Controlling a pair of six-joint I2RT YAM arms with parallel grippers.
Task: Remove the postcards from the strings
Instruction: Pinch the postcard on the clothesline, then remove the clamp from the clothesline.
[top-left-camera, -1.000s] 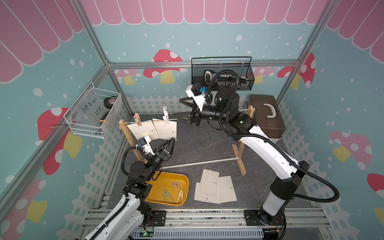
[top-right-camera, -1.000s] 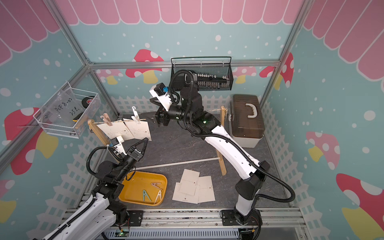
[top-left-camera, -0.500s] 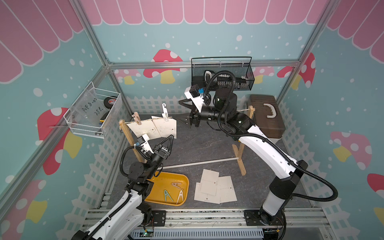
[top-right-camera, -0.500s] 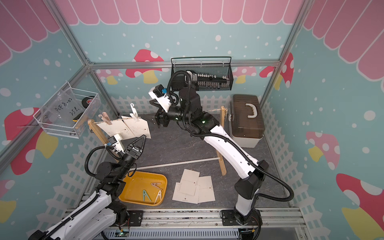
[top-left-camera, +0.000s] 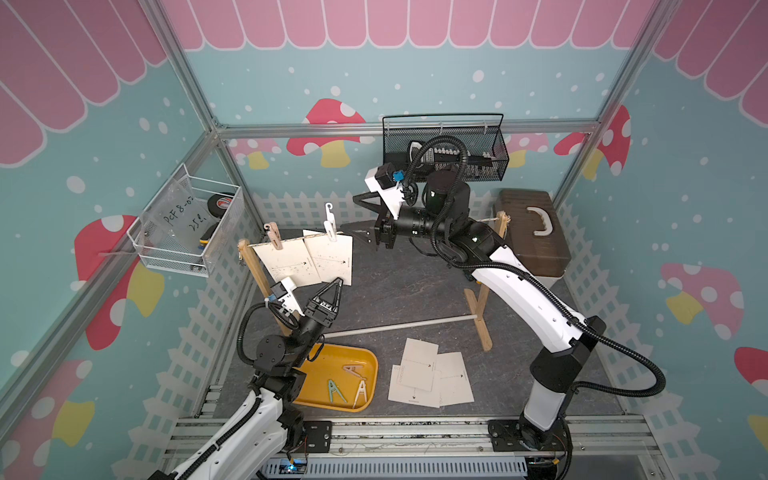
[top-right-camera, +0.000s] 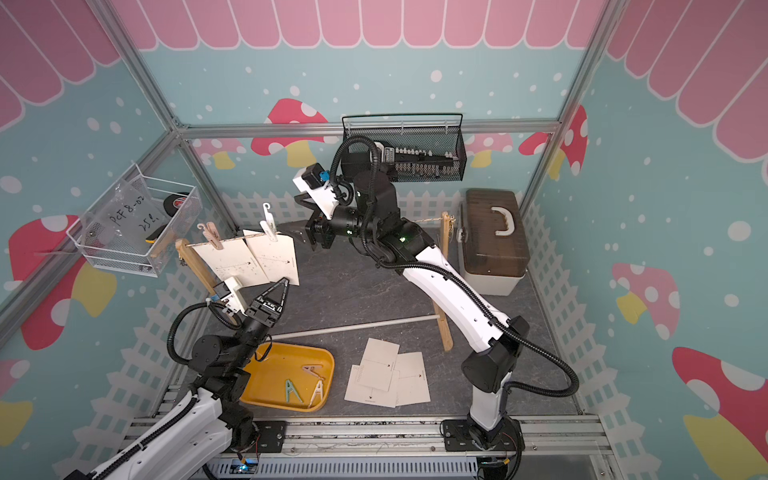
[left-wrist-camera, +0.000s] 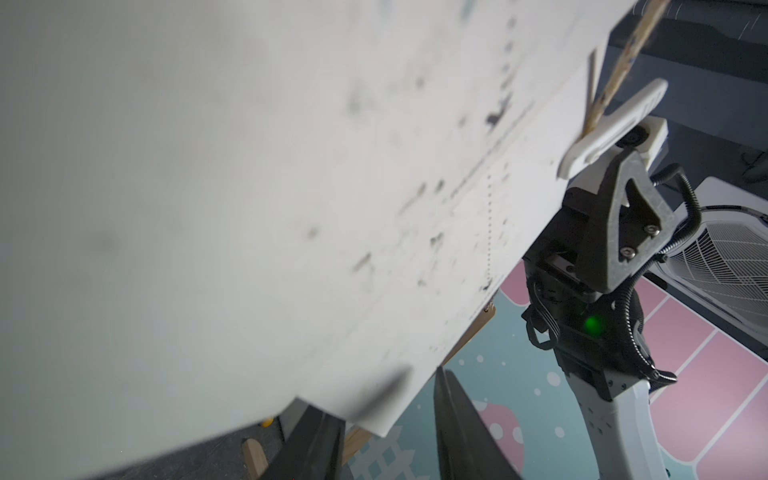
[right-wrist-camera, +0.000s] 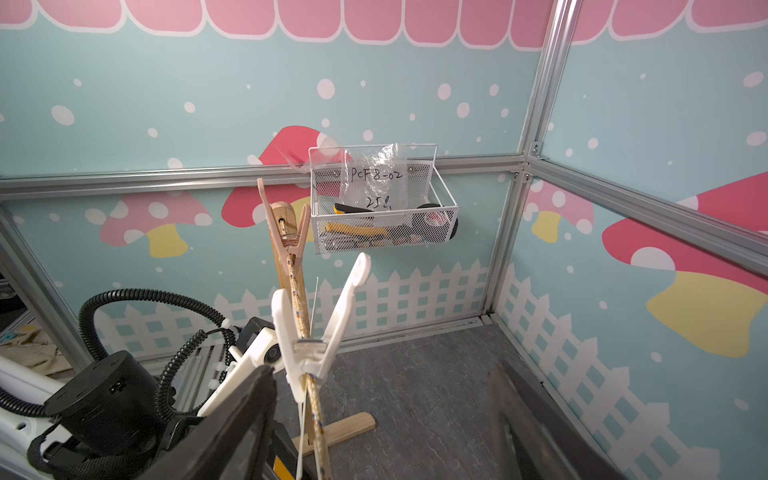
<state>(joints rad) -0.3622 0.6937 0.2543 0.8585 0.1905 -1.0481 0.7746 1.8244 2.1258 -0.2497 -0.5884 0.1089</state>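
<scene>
Two postcards (top-left-camera: 286, 262) (top-left-camera: 330, 259) hang side by side from the string (top-left-camera: 485, 219) near the left post. A pink clothespin (top-left-camera: 272, 235) holds one and a white clothespin (top-left-camera: 330, 224) the other. My left gripper (top-left-camera: 337, 284) reaches up under the right-hand card. In the left wrist view that card's lower corner (left-wrist-camera: 374, 411) sits between the two fingers with a gap still showing, so the gripper (left-wrist-camera: 378, 395) is open. My right gripper (top-left-camera: 351, 216) stands wide open just right of the white clothespin (right-wrist-camera: 316, 328), which lies near one finger (right-wrist-camera: 249, 407). Three loose postcards (top-left-camera: 430, 378) lie on the floor.
A yellow tray (top-left-camera: 320, 386) holding three clothespins sits at the front left. A white rod (top-left-camera: 399, 326) joins the feet of the wooden posts (top-left-camera: 484, 316). A brown box (top-left-camera: 532, 232) stands back right; a black mesh basket (top-left-camera: 444, 145) and a white wire basket (top-left-camera: 187, 232) hang on the walls.
My left gripper's jaws have narrowed around the lower corner of the right-hand hanging card. My right gripper has stayed near the white clothespin, still open.
</scene>
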